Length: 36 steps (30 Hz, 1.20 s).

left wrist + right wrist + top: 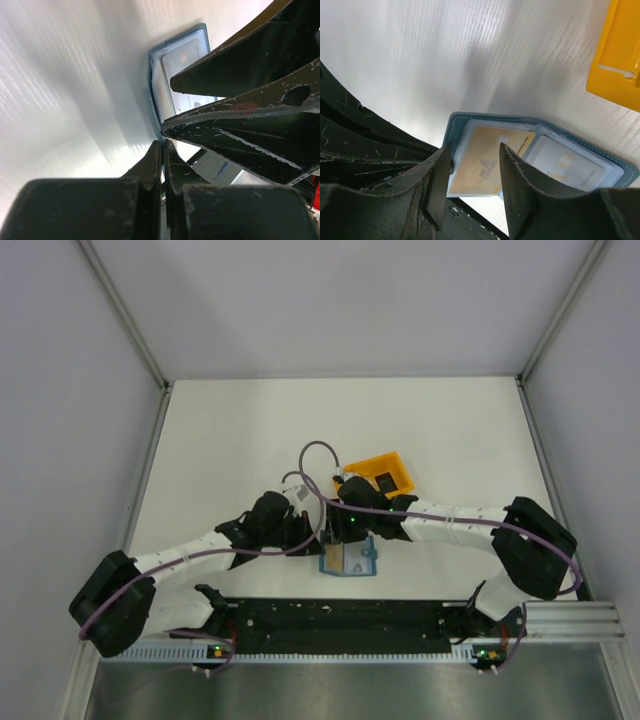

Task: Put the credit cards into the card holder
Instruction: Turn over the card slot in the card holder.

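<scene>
A white table [230,440] fills the floor of the booth, and both arms lean in over its near half until they almost meet in the middle. The left arm [180,558] comes in from the near left corner and the right arm [450,520] from the near right. Just behind their wrists sits an orange tray [372,465], turned at an angle, with one dark card [384,482] lying inside it. In front of the tray, close to the arms' base rail, the teal-blue card holder [347,559] lies open and flat on the table, pockets facing up. The right gripper [474,147] hangs right over the holder's left-hand pocket, its claw released: the two fingers stand apart, one at the pocket's outer edge and one near the fold, gripping nothing. Between them a yellowish card [485,167] shows, lying in that pocket. A pale card [565,162] with small yellow marks sits in the pocket on the other side of the fold. The left gripper [162,146] is clenched, with only a sliver of a gap between its fingers, and its tips are against the holder's outer edge. Whether they pinch the cover itself I cannot tell.
</scene>
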Each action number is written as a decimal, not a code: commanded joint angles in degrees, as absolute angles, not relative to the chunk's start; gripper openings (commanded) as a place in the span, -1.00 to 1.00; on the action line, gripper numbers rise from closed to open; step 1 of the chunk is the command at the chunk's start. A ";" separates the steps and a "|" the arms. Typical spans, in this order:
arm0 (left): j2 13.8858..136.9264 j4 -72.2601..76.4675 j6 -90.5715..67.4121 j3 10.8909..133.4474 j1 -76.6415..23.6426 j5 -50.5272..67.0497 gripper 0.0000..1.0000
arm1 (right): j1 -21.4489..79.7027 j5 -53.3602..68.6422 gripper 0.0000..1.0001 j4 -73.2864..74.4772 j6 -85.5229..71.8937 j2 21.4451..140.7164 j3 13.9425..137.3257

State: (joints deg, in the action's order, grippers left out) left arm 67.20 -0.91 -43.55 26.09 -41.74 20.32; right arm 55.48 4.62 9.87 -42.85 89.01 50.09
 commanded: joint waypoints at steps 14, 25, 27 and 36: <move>63.37 1.32 -42.19 27.33 -42.10 21.01 -1.00 | 57.04 -3.95 -0.25 16.17 -38.76 88.95 53.52; 63.72 -3.78 -43.07 27.42 -42.10 16.35 -1.00 | 57.13 -5.01 -0.25 17.75 -38.32 84.03 52.38; 63.72 -3.87 -43.50 27.16 -42.10 15.82 -1.00 | 57.04 -5.18 -0.25 17.75 -38.15 83.58 52.21; 63.72 -4.39 -44.30 26.81 -42.10 14.68 -1.00 | 57.04 -6.59 -0.30 19.77 -38.23 83.50 50.19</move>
State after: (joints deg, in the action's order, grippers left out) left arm 64.97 -4.75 -43.62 26.09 -41.89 16.49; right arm 56.38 -4.10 17.63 -38.98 85.36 51.05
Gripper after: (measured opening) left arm 0.013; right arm 0.359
